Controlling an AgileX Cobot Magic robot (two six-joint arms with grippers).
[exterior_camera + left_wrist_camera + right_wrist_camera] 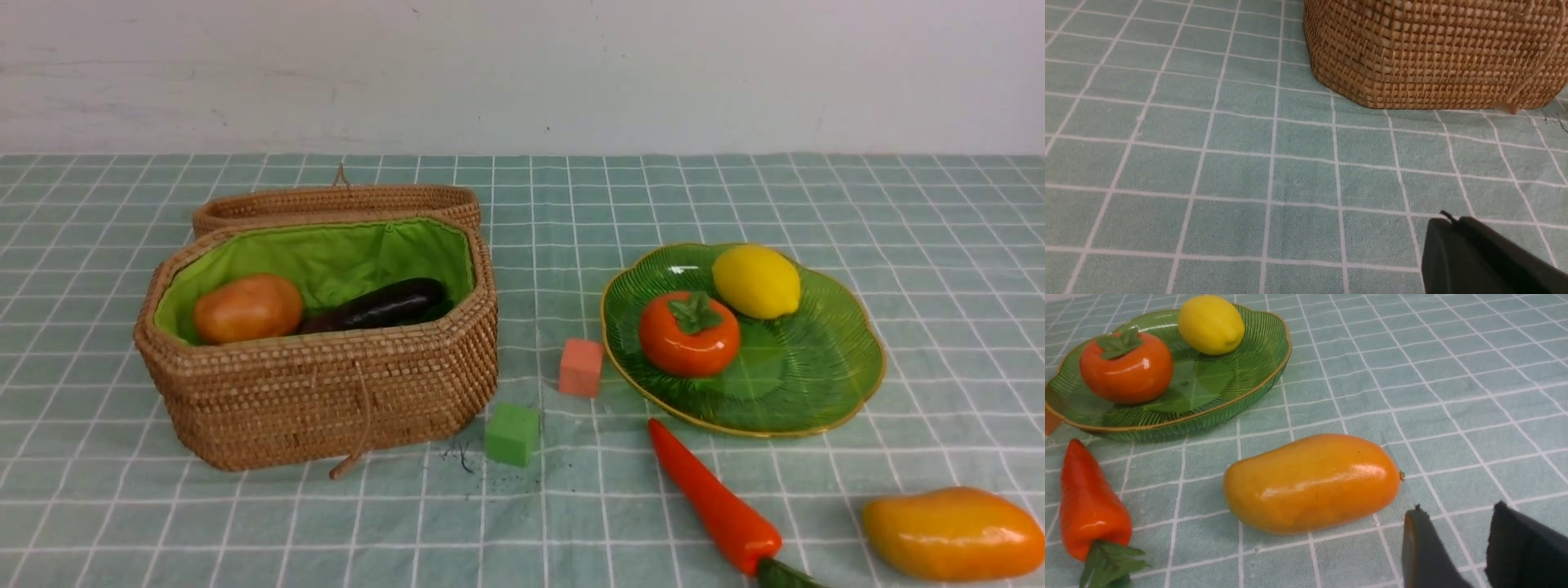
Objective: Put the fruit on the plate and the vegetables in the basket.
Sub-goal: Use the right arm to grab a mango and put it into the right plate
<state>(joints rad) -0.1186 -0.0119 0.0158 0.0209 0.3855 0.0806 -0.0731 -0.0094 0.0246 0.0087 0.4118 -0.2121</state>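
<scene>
The wicker basket (326, 392) stands at the left with its lid back; a tan potato (247, 308) and a dark eggplant (380, 304) lie inside. On the green plate (824, 384) rest a lemon (757, 280) and a persimmon (688, 332). A carrot (714, 502) lies on the cloth before the plate, and a mango (953, 532) sits at the front right. In the right wrist view my right gripper (1457, 512) is open and empty, just beside the mango (1312, 482). My left gripper (1449, 222) is shut and empty over bare cloth, apart from the basket (1433, 49). No radish is in view.
A salmon-pink cube (580, 367) and a green cube (512, 434) sit between basket and plate. A white wall runs behind the checked tablecloth. The basket's clasp cord (359, 433) hangs down its front.
</scene>
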